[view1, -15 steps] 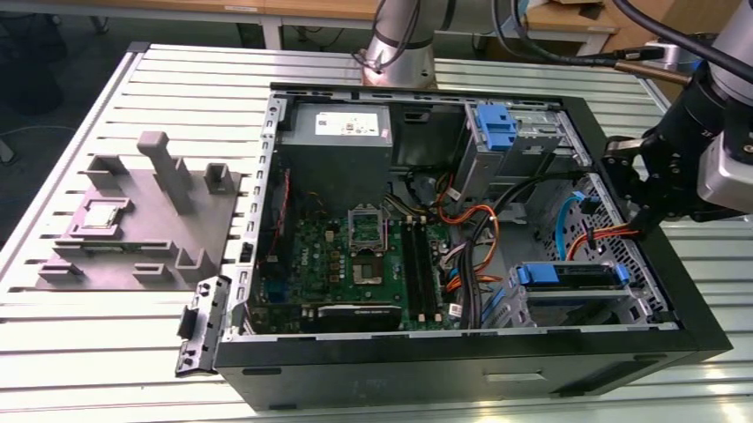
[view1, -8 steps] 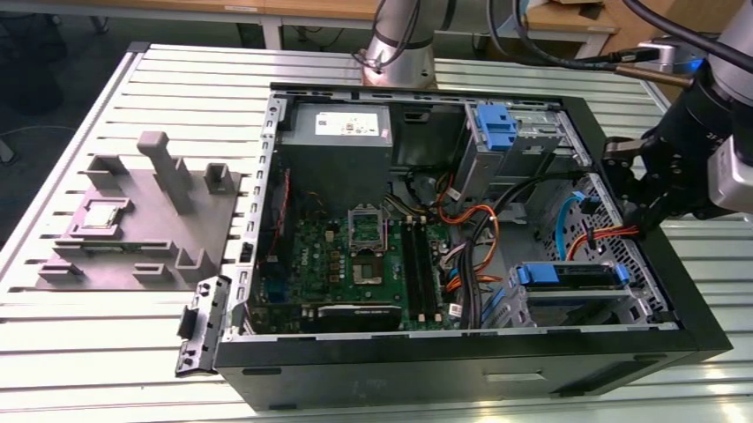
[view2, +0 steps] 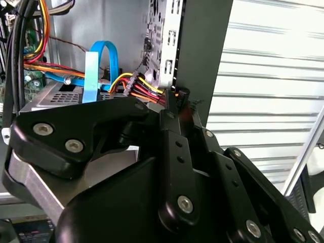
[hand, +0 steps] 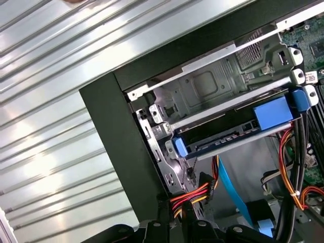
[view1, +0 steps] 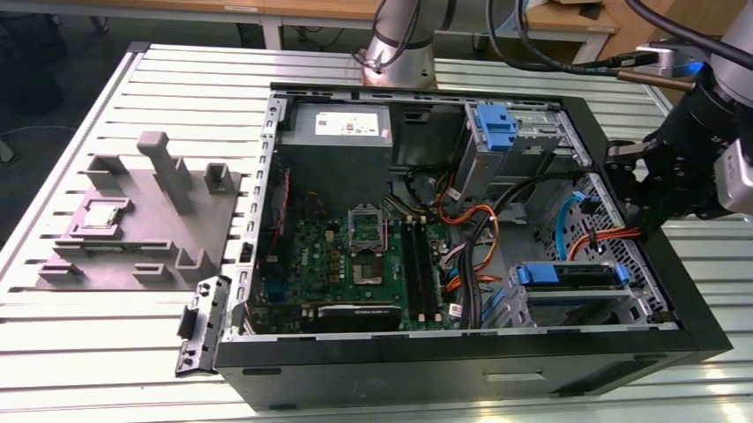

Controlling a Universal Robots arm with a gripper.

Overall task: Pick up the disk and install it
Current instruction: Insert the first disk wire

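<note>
Disk (view1: 570, 275) seated in the drive cage of the computer case (view1: 471, 370), lower right of the exterior view; hand (view2: 178, 97) part open, tips slightly apart, at the case wall, touching the orange-yellow cable bundle (view2: 144, 91); case rests on the slatted counter (view1: 118, 335).

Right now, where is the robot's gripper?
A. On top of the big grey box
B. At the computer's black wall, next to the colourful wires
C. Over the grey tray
B: in the second wrist view the gripper is at the black wall, right beside the red, yellow and orange wires.
</note>
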